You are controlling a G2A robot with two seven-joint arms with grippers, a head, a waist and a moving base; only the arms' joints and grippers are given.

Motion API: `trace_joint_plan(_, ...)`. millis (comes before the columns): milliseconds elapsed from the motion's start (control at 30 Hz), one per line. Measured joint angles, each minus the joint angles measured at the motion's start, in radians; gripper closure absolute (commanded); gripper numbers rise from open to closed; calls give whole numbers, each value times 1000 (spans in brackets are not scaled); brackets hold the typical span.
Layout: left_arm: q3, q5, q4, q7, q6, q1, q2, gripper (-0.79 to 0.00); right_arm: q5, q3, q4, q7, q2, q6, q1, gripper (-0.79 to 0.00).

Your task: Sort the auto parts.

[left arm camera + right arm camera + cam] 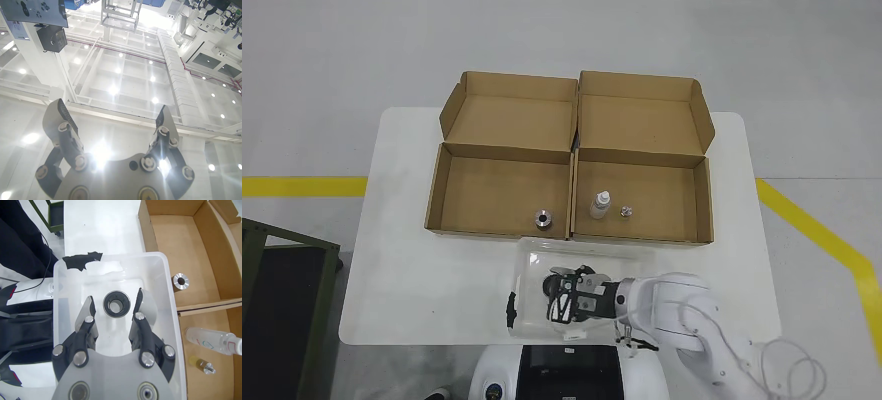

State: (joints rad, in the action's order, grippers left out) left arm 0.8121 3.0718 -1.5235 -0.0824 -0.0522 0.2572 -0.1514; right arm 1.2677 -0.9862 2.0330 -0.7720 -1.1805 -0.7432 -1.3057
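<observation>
Now the right gripper [115, 303] hangs over the clear bin [170, 275] at the worktop's [402, 200] near edge, fingers [92, 308] spread either side of the black bearing ring [116, 295] lying flat inside; an off-centre squeeze could skid it away; left gripper [112, 115] gapes, empty.

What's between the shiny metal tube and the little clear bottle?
The cardboard walls where two boxes meet: the metal tube sits in one, the bottle in the other. The right wrist view shows it.
</observation>
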Motion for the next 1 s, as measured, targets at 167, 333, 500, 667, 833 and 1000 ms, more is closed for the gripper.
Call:
trace_joint_plan(167, 0, 0, 0, 0, 0, 0, 0, -785, 8, 9, -49, 30, 1, 8, 19, -542)
trace_joint_plan(333, 0, 0, 0, 0, 0, 0, 0, -785, 30, 33, -98, 60, -1, 15, 37, -542)
trace_joint_plan(500, 0, 0, 0, 0, 0, 0, 0, -785, 36, 66, -150, 58, -7, 27, 69, -542)
trace_joint_plan(667, 0, 0, 0, 0, 0, 0, 0, -785, 30, 96, -201, 54, -14, 42, 107, -545)
trace_joint_plan(833, 0, 0, 0, 0, 0, 0, 0, -785, 23, 128, -243, 50, -23, 55, 138, -471)
trace_joint_plan(1000, 0, 0, 0, 0, 0, 0, 0, -785, 17, 143, -262, 56, -26, 68, 151, -342)
